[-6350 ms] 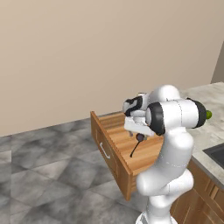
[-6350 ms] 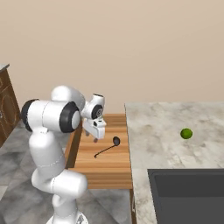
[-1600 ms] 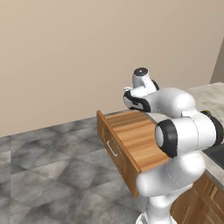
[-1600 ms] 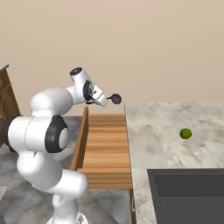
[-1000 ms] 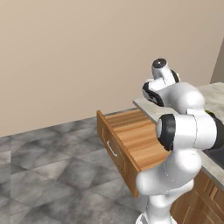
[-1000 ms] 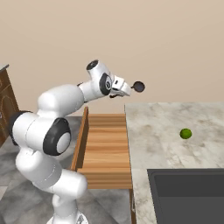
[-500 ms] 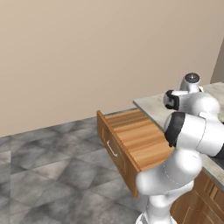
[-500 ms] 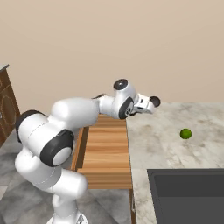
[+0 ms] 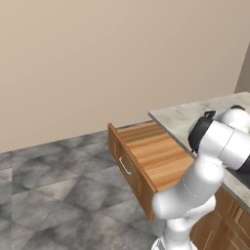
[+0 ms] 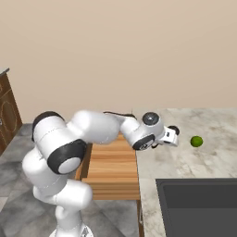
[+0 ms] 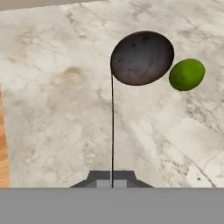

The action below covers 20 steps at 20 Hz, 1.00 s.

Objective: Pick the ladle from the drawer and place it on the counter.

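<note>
The white arm reaches forward from the base and out over the pale beige-grey marbled stone surface (image 10: 210, 155), with its two-finger hand (image 10: 172, 137) pinched tight on the thin straight black handle of the small black ladle (image 11: 141, 59). In the hand view the handle runs as a fine dark line up from between the two fingertips to the round dark bowl, which hangs over the stone with the marbled surface showing all around it. The bowl sits just beside a small green ball (image 11: 187, 74) in that view, the ball on its right; whether the two touch cannot be told. In the right base view the green ball (image 10: 196, 141) lies on the surface a little to the right of the hand, and the dark bowl of the ladle (image 10: 173, 130) shows at the hand's far tip. The wide shallow light-brown wooden drawer (image 9: 155, 155) stands pulled out from the cabinets to the left of the surface, its plank-grain floor bare and its thin silver bar handle (image 9: 125, 167) on the flat front. A dark sink basin (image 10: 199, 206) is sunk into the near right part of the surface, well apart from the hand. Grey stone floor tiles (image 9: 53, 195) spread to the left of the drawer
</note>
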Motion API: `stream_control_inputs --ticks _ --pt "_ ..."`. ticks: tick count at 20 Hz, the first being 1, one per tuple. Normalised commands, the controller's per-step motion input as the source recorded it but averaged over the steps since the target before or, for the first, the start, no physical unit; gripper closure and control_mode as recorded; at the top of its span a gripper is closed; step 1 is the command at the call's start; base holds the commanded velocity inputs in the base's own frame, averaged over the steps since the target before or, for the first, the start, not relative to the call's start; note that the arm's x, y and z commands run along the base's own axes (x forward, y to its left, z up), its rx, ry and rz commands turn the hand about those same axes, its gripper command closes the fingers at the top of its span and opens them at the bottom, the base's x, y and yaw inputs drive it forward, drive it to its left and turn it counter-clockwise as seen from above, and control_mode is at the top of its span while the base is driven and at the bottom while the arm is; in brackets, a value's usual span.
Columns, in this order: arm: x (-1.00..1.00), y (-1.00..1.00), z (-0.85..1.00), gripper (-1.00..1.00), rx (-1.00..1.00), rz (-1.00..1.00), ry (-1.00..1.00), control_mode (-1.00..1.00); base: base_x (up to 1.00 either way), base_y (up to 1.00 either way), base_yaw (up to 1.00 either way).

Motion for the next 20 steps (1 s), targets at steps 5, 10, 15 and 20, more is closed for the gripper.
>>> stream_control_inputs --ticks 5,10,15,20 --pt "-0.22 0.0 -0.75 1.0 -0.11 0.12 0.22 -1.0 0.0 0.0 0.0" --pt "-0.14 -0.02 -0.62 1.0 -0.07 0.12 0.21 -1.0 0.0 0.0 0.0" --pt "-0.02 -0.15 -0.21 1.0 0.0 0.1 0.15 -1.0 0.0 0.0 0.0" --pt "-0.02 -0.02 -0.01 -1.0 0.0 0.1 0.11 -1.0 0.0 0.0 0.0"
